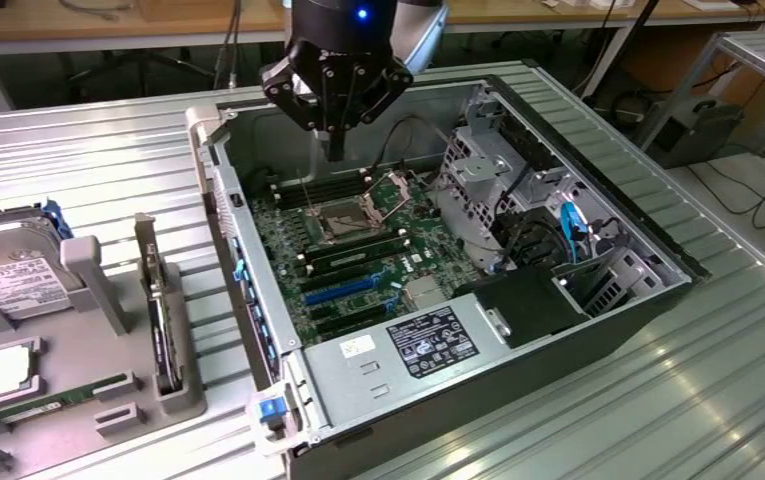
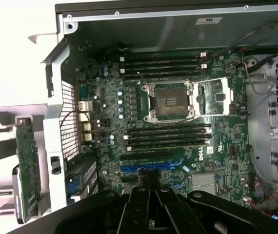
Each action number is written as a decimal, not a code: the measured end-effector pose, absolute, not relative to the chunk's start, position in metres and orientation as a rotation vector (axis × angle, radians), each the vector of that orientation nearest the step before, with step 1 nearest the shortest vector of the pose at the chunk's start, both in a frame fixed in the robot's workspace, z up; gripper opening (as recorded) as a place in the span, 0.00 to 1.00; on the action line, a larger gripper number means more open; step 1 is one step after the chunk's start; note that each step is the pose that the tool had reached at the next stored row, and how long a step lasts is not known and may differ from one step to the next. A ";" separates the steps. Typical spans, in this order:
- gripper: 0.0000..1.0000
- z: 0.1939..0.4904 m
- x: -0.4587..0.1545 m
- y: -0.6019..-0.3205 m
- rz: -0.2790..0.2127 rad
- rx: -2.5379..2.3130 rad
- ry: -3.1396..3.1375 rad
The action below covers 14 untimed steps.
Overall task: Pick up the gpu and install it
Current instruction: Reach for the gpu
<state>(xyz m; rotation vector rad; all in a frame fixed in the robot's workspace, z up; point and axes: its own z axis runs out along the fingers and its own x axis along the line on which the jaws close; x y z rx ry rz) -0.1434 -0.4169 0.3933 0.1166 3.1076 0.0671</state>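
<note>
while gripper (image 1: 337, 150) hangs over motherboard (image 1: 396, 265), jaws clenched on nothing, gpu (image 1: 158, 320) stands in holder (image 1: 89, 345); risk: sideways travel clips case (image 1: 233, 265) wall, shut jaws topple gpu.

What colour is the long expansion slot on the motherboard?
The slot is blue, clearest in wrist view.

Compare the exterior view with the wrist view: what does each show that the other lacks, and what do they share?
Exterior: the hard drive's white label and the power supply. Wrist: the perforated rear grille with ports beside it. Shared: the open CPU socket, the blue expansion slot, and the gripper over the motherboard.
</note>
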 end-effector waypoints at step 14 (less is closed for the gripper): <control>0.11 0.392 -0.199 -0.438 0.067 0.117 3.106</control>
